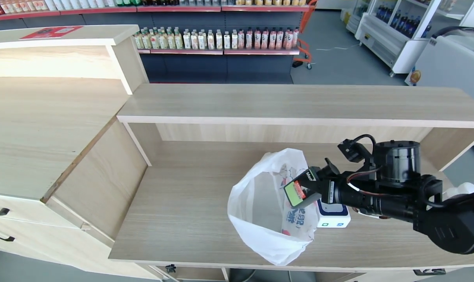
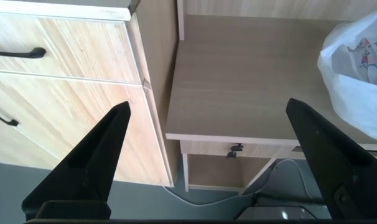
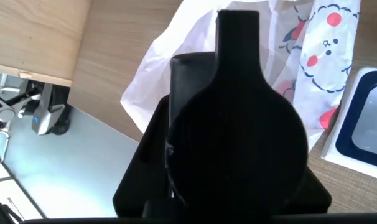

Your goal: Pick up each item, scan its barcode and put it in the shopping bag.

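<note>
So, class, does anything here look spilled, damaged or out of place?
Nothing spilled or damaged. The shopping bag slumps at the front edge of the counter; the right gripper holds an item above it.

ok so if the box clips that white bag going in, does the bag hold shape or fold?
Probably folds: the bag looks like thin, crumpled film standing slack on the counter. Likely light, so it may slide. Its mouth gapes open, nothing rigid holding it.
</note>
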